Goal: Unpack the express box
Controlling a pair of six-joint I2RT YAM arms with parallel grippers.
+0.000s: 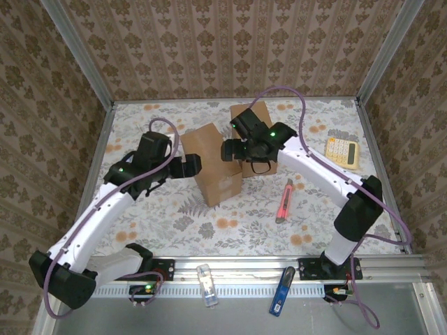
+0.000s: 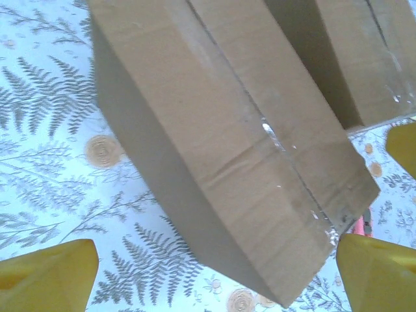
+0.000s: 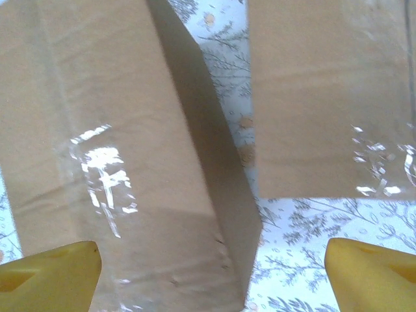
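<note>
**A:** Nearest the bases, the left gripper sits just beside the left face of the express box. Its jaws are spread wide. On its wrist camera the yellow fingertips sit in the two bottom corners, with the carton ahead of them rather than between them.

**B:** The right gripper answers from the other side, just as wide, its yellow pads far apart. Neither holds anything. The overhead shot doesn't settle whether either one touches cardboard.

**A:** Here's the relation that counts. The box stands mid-table with its long axis running away from the bases, slightly skewed. The arms flank it across its short width. Both are close, the left squarer to a flat face and the right up by the far corner.

**B:** That reads like a setup for bracing from both sides. The utility knife lies to the right of the box, nearer the right arm, and nothing grips it.

**A:** The left wrist camera adds the seam between the flaps, flecked with tape and running lengthwise. Overhead that line is faint.

**B:** The right wrist camera adds the open strip of table between this box and the second box just behind. From above, the right arm covers much of that. Farthest out is a calculator.
</note>
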